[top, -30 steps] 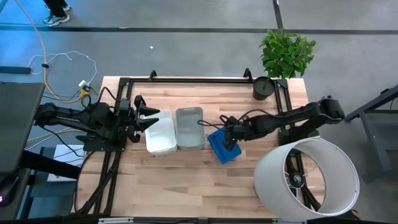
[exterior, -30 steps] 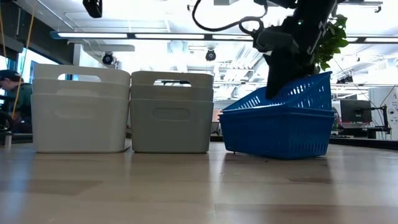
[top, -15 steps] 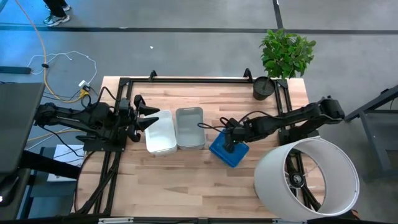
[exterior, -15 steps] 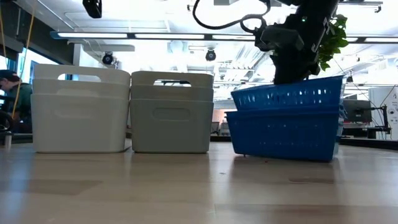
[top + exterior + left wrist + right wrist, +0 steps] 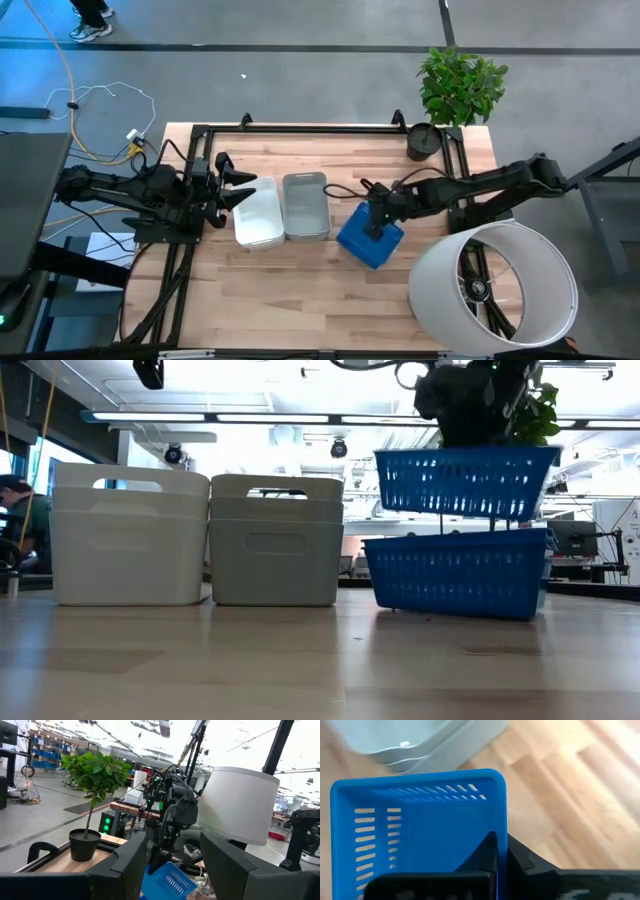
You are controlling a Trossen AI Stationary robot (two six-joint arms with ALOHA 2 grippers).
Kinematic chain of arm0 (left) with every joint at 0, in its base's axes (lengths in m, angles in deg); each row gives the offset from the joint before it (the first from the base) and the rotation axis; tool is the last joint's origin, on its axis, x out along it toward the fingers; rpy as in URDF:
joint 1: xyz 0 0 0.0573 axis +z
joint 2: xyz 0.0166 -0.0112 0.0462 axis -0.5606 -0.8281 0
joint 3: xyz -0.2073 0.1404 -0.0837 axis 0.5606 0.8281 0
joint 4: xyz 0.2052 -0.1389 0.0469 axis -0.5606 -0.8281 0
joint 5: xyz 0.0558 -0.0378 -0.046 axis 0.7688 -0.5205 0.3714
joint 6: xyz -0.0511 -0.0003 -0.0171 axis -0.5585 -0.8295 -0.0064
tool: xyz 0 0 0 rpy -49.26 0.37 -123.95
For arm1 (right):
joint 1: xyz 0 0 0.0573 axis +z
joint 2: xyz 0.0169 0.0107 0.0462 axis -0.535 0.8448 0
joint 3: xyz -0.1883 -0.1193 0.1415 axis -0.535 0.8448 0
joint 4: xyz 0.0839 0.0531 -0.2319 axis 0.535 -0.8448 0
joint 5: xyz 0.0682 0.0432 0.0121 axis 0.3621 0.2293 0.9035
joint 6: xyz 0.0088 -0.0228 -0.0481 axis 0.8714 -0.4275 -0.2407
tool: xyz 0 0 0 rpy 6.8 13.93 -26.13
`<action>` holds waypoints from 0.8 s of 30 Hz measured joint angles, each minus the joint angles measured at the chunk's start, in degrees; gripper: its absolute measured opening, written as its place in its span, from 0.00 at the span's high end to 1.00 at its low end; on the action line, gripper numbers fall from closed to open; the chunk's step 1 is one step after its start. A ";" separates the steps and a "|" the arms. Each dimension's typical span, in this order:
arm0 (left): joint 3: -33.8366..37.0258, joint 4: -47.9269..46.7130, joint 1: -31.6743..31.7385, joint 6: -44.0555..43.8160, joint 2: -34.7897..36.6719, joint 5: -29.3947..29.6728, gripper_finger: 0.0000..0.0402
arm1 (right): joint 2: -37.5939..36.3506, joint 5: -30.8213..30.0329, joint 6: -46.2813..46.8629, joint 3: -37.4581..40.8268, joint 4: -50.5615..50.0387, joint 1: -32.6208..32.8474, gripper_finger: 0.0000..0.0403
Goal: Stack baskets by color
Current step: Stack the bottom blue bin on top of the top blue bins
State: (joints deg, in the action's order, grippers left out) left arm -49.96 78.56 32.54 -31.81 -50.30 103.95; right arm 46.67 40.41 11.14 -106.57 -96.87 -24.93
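Blue basket [image 5: 466,481] hung level in the air, its rim pinched by the right hand [image 5: 377,213], directly above a second blue basket [image 5: 457,571] on the table [image 5: 300,660]. Left hand [image 5: 232,188], fingers apart, waited beside the white stack [image 5: 258,212].
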 joint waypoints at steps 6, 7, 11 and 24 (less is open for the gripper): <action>0.00 -0.07 0.01 0.01 0.00 0.00 0.57 | 0.18 11.33 -3.62 2.28 7.02 -2.21 1.00; 0.00 -0.07 0.02 0.00 0.00 0.00 0.57 | 0.25 12.17 -3.27 3.20 7.63 -2.57 1.00; 0.00 -0.05 0.02 -0.01 0.00 0.00 0.57 | 0.26 12.65 -0.77 5.19 7.48 -3.85 1.00; 0.00 -0.10 0.02 1.57 0.00 -0.01 0.57 | 0.84 12.61 0.96 5.81 6.95 -5.26 1.00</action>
State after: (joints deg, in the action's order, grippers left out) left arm -49.96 78.47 32.56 -30.24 -50.30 103.94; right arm 47.50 53.02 12.10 -100.76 -89.92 -30.19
